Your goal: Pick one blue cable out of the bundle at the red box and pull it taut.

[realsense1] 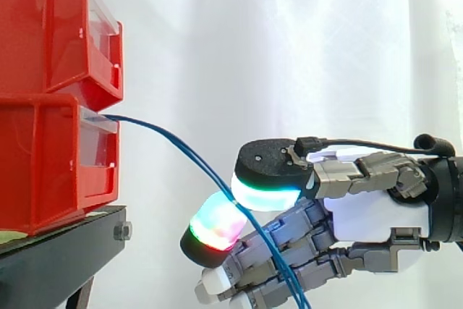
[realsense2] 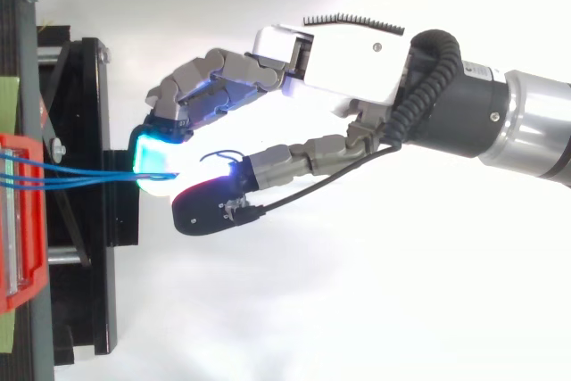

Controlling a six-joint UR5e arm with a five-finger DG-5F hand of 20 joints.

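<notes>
Blue cables (realsense1: 181,142) from the lower red bin (realsense1: 51,164) (slanting down) in the pinch of the hand's (realsense1: 376,211) fingers (realsense1: 217,228).

The robot arm (realsense2: 535,122) is reaching in from the right, its hand (realsense1: 376,215) stretching forward with fingers curling under the thumb, their glowing pads (realsense1: 264,195) pinching a blue cable (realsense2: 89,176) between them.

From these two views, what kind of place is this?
Probably a robotics lab test setup: a white curtain as backdrop, stacked red bins on a black stand, and blue cables running from a bin to the robot's hand.
</notes>
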